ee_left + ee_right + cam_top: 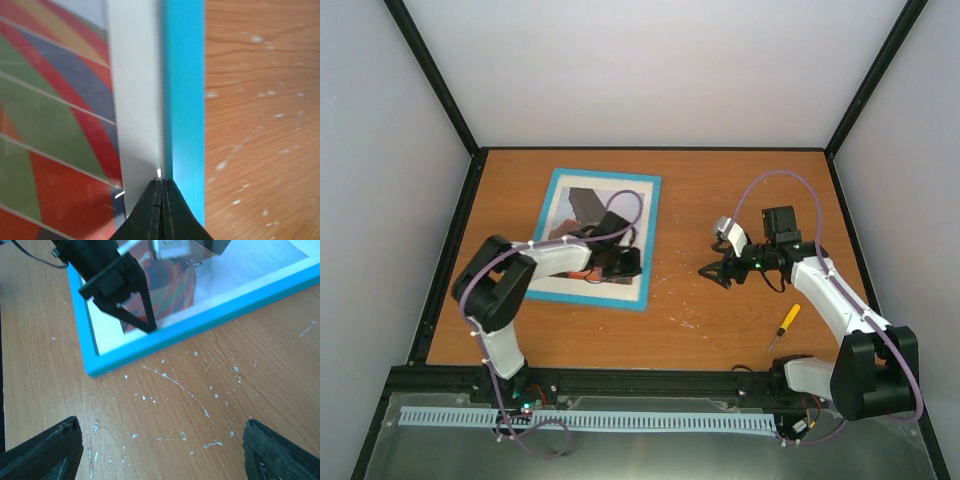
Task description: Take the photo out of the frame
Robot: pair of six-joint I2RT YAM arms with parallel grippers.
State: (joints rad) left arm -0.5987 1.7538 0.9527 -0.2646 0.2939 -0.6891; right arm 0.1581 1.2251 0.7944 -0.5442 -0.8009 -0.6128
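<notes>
The frame (653, 230) lies flat and face up on the left half of the table, its light-blue border (185, 100) around the photo (50, 125), a print with red, green and blue bands and a white margin. My left gripper (161, 182) is shut, its tip pressed down at the seam between the white margin and the border's inner edge, near the frame's near right corner. Nothing shows between its fingers. The right wrist view shows that same tip (150, 329) on the frame (200, 325). My right gripper (161, 437) hangs open over bare wood to the right of the frame (715, 270).
A small yellow-handled screwdriver (785, 325) lies on the table near the right arm's base. The wooden tabletop (190, 390) is scratched with white flecks. Black cage posts and pale walls close in the table's sides and back.
</notes>
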